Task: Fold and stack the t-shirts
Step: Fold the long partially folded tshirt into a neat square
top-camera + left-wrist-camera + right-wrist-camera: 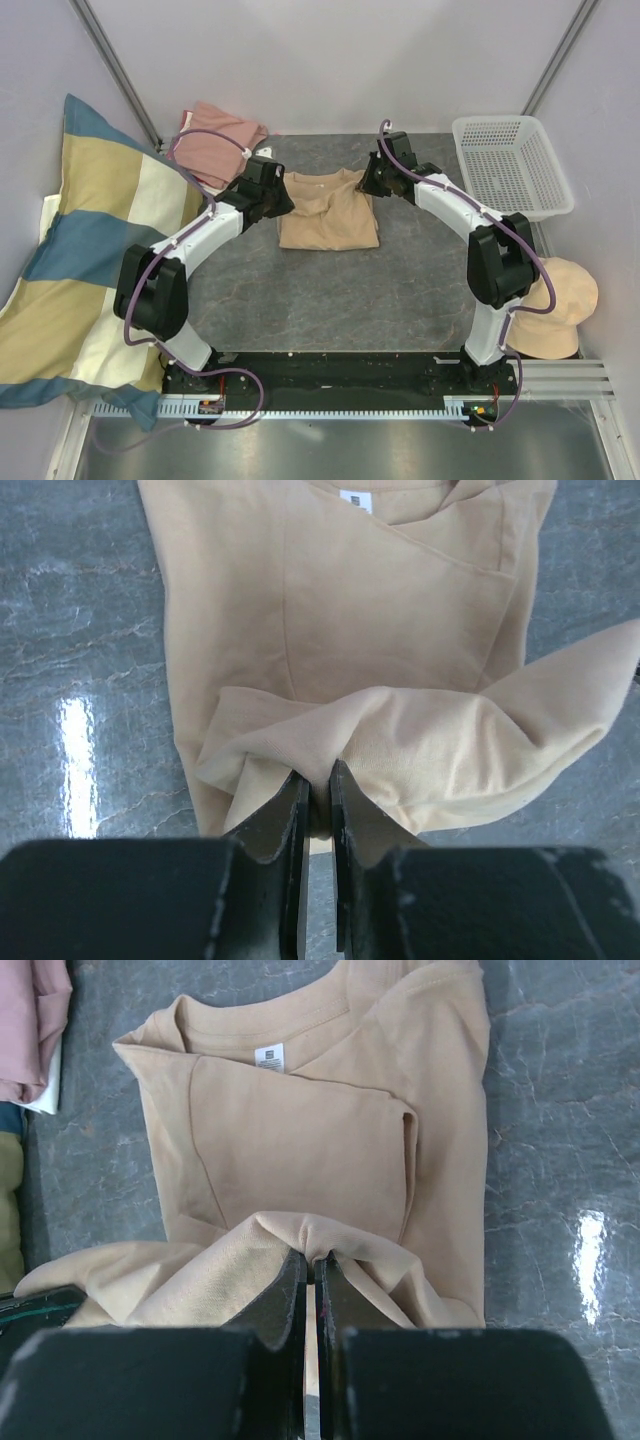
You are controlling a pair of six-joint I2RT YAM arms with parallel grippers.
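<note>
Fingers (275, 820) on tee (350, 630), pillow (90, 250) seemingly apart

Fingers (318, 805) pinching tan t-shirt (380, 630)

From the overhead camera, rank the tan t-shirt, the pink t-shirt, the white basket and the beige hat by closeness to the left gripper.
1. The tan t-shirt, at centre, pinched in the left gripper.
2. The pink t-shirt, back left corner.
3. The white basket, back right.
4. The beige hat, at the right edge, nearer the arm bases.
</note>
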